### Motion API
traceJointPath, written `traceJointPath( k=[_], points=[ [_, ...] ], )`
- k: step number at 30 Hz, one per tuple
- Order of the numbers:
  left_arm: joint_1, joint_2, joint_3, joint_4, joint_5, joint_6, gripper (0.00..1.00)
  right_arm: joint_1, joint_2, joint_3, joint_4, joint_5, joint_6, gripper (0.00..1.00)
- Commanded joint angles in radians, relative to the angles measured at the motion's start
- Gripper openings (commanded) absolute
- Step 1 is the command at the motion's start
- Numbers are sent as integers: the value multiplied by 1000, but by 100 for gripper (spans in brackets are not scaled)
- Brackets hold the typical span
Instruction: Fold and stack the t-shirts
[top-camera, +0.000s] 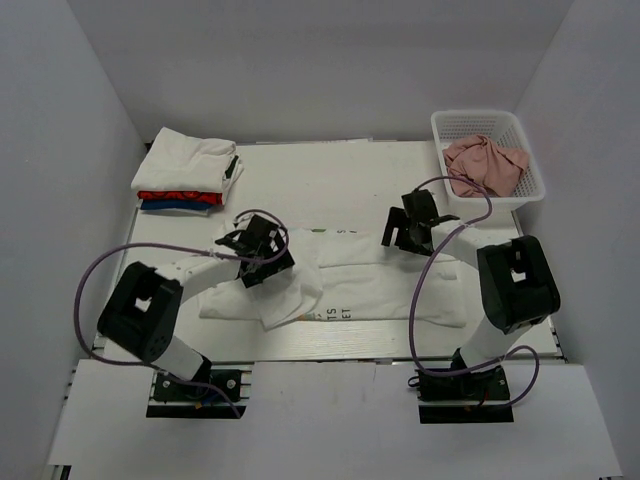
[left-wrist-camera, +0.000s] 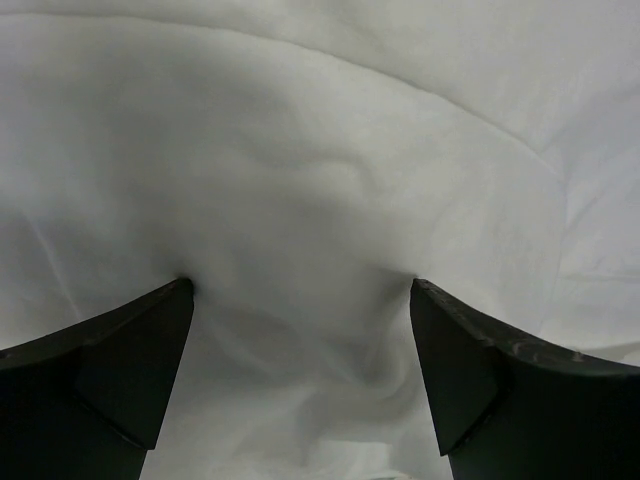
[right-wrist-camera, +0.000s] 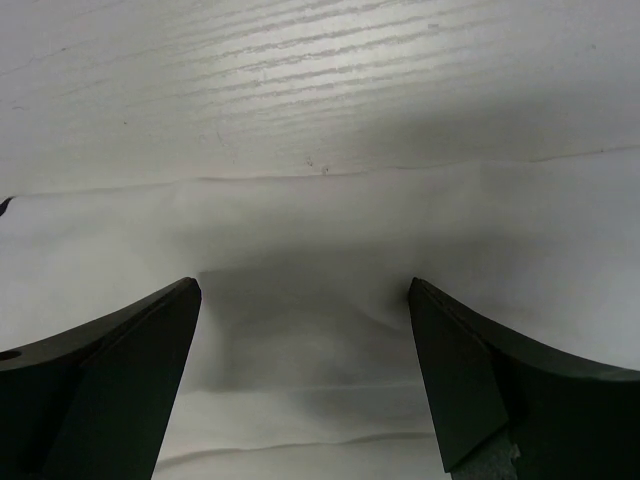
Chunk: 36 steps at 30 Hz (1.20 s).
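A large white t-shirt (top-camera: 380, 285) with dark lettering lies partly folded across the table's middle. My left gripper (top-camera: 262, 262) is open, its fingertips pressed down on the shirt's left part; the left wrist view shows white cloth (left-wrist-camera: 300, 200) between the spread fingers (left-wrist-camera: 130, 350). My right gripper (top-camera: 408, 232) is open over the shirt's far edge; the right wrist view shows that edge (right-wrist-camera: 320, 300) beyond its fingertips (right-wrist-camera: 470, 360). A stack of folded shirts (top-camera: 190, 172), white on red on blue, sits at the far left.
A white basket (top-camera: 487, 122) at the far right holds a crumpled pink garment (top-camera: 485, 165). White walls enclose the table on three sides. Purple cables loop off both arms.
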Motion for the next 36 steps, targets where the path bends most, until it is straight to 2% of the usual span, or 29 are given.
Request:
traceJointPath(
  k=[1, 2, 3, 4, 5, 7, 8, 10, 11, 12, 13, 14, 15, 16, 17, 18, 19, 22, 25, 31, 35, 36],
  points=[
    [36, 209, 68, 149, 68, 70, 100, 0, -51, -46, -75, 12, 100, 90],
    [59, 271, 116, 137, 88, 85, 100, 3, -85, -75, -107, 17, 135, 90],
    [59, 338, 252, 115, 97, 132, 100, 4, -122, -92, -112, 17, 161, 90],
    [70, 465, 326, 66, 97, 151, 100, 18, -165, -159, -115, 8, 177, 90],
    [70, 527, 477, 47, 129, 197, 100, 21, -212, -184, -123, 0, 218, 90],
    [70, 687, 626, 12, 155, 232, 100, 53, -283, -274, -130, -20, 229, 90],
    [70, 743, 792, -7, 174, 249, 100, 61, -303, -292, -133, -29, 247, 90],
    [70, 864, 987, -51, 189, 293, 100, 95, -361, -333, -137, -109, 261, 90],
    [70, 933, 1224, -126, 218, 306, 100, 128, -370, -343, -137, -135, 270, 90],
    [70, 1084, 1351, -161, 232, 315, 100, 171, -384, -343, -137, -165, 276, 90],
    [70, 1162, 1472, -189, 250, 315, 100, 196, -398, -344, -109, -205, 261, 90],
    [70, 1231, 1660, -199, 326, 315, 100, 222, -404, -344, -101, -230, 252, 90],
    [79, 1289, 1709, -147, 367, 302, 100, 292, -409, -341, -97, -238, 235, 90],
    [79, 1349, 1723, -93, 401, 277, 100, 315, -406, -337, -63, -270, 203, 90],
    [79, 1350, 1661, -15, 469, 222, 100, 363, -401, -321, -52, -288, 192, 90],
    [79, 1359, 1630, 102, 481, 179, 100, 407, -395, -314, -42, -298, 175, 90],
    [79, 1359, 1617, 137, 481, 144, 100, 424, -386, -309, -31, -326, 133, 90],
    [79, 1429, 1709, 151, 503, 97, 100, 522, -348, -289, -15, -368, 68, 90],
    [88, 1397, 1671, 215, 475, 97, 100, 582, -320, -284, 35, -379, 33, 90],
    [139, 1317, 1685, 216, 455, 125, 100, 629, -426, -243, 48, -190, -21, 90],
    [150, 1175, 1694, 191, 465, 186, 100, 626, -574, -240, 90, -75, -66, 90],
    [150, 1094, 1694, 179, 465, 230, 100, 624, -588, -247, 104, -57, -63, 90]
  ],
)
